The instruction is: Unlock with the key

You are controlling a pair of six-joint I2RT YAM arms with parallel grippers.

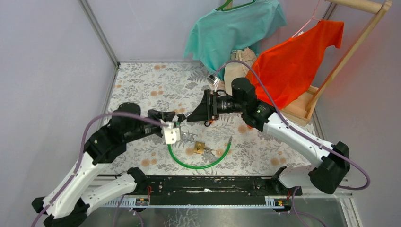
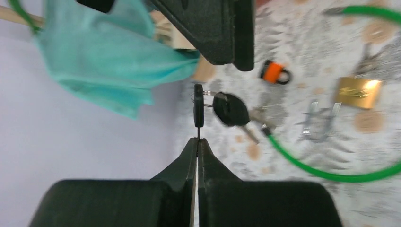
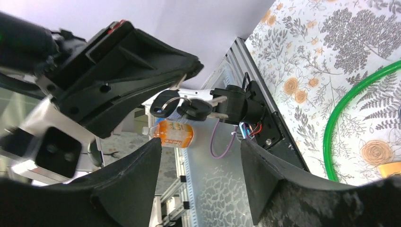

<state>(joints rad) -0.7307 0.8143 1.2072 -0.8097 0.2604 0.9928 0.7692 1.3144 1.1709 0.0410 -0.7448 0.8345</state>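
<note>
My left gripper (image 2: 197, 141) is shut on the thin blade of a key (image 2: 199, 106), whose black head shows edge-on just past the fingertips. A second black-headed key (image 2: 231, 109) hangs from the same ring. In the top view the left gripper (image 1: 181, 118) holds the keys above the table, tip to tip with my right gripper (image 1: 191, 115). The right gripper (image 3: 201, 146) is open with nothing between its fingers; the keys (image 3: 182, 108) hang just beyond them. A brass padlock (image 1: 199, 147) lies on the floral table inside a green cable loop (image 1: 198, 163).
A small orange padlock (image 2: 274, 73) and a silver U-shaped shackle (image 2: 321, 120) lie near the brass padlock (image 2: 358, 92). At the back hang a teal shirt (image 1: 234, 28) and an orange shirt (image 1: 293, 61) on a wooden rack (image 1: 350, 52).
</note>
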